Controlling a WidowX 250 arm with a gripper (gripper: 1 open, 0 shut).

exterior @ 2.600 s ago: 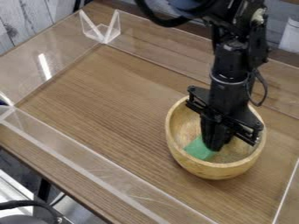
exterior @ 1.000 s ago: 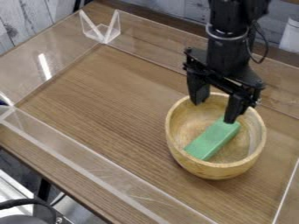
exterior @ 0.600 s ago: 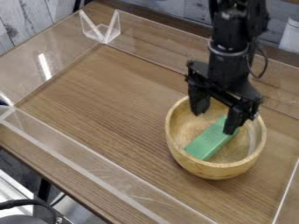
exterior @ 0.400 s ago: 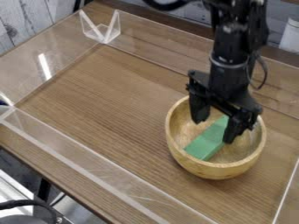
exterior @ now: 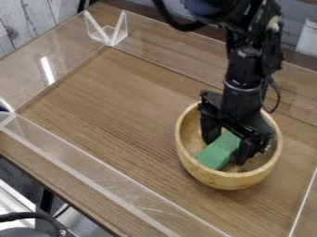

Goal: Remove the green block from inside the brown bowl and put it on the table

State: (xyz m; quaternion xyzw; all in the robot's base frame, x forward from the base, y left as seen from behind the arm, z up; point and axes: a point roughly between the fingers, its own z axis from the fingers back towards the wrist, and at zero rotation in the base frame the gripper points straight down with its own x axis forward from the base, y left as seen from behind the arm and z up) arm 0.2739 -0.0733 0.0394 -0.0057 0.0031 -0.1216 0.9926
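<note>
While our claw (exterior: 235, 137) sits open around the green block (exterior: 218, 151), we're lined up; next, close.

Green block (exterior: 220, 151): matte, elongated bar, inside the brown bowl, lying slantwise on its floor; far end partly hidden. Brown bowl (exterior: 198, 168): round, light wood, thick rim, upright on the worktop. Worktop (exterior: 114, 118): brown wood grain, long streaks, flat, beneath the bowl.
</note>
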